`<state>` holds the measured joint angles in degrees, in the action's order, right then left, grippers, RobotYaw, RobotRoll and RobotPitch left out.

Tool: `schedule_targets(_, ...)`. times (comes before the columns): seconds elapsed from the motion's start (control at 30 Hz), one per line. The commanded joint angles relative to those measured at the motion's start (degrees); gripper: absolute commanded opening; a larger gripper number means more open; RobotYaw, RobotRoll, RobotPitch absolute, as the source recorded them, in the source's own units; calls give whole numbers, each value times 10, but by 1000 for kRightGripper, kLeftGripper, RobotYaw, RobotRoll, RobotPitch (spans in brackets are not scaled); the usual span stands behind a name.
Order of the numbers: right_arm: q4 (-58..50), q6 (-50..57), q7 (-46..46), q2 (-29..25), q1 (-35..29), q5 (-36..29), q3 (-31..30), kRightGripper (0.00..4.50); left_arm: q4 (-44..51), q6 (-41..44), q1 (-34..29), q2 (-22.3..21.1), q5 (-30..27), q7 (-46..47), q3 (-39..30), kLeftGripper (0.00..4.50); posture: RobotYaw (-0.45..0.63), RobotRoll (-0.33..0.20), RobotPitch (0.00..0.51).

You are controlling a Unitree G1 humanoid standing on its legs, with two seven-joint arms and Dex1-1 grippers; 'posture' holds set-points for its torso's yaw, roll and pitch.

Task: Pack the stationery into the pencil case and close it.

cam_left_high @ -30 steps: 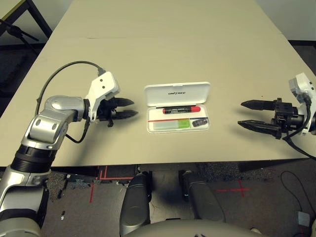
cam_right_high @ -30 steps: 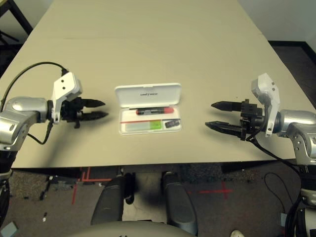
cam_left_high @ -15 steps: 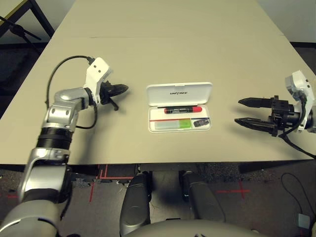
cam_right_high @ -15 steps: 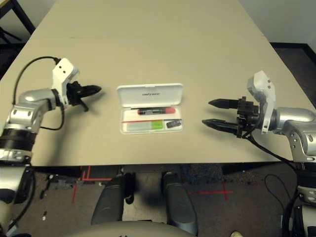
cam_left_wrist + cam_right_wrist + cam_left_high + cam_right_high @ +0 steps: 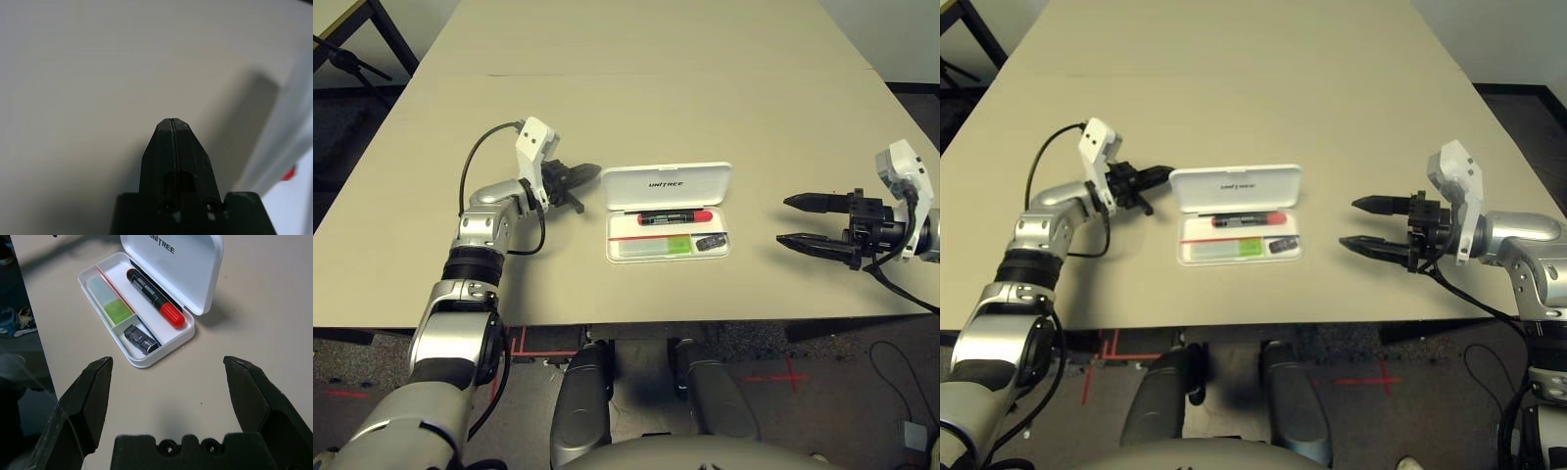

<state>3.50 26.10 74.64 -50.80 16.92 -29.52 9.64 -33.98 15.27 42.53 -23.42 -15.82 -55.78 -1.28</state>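
The white pencil case point(image 5: 668, 211) lies open mid-table, its lid point(image 5: 668, 185) raised at the far side. In its tray lie the red-and-black marker point(image 5: 674, 217), the light-green highlighter point(image 5: 656, 248) and the small dark block point(image 5: 709, 242). My left gripper point(image 5: 592, 174) is shut with nothing in it, and its tips sit right at the lid's left end. In the left wrist view the closed fingers point(image 5: 173, 147) point along the table beside the white lid point(image 5: 286, 137). My right gripper point(image 5: 793, 221) hangs open over the table to the right of the case, well apart from it.
The tan table point(image 5: 646, 98) stretches far behind the case. Its front edge point(image 5: 636, 321) runs just below the case. A black cable point(image 5: 484, 157) loops over my left wrist.
My left gripper has finished shutting and swung right and away from me, from just left of the case to the lid's left end. The right gripper has barely moved.
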Motion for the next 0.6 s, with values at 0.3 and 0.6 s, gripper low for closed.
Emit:
schedule_targets(0.3,-2,-4,8,-7,-2,10,-12,4500,180,122,-60,-9,-61,-107,43,24,-86,0,191)
schedule_targets(0.6,15,-15,12,-4,11,21,-32,4500,270,174,-94,-24,-63,-137,107,24,-75,0,192)
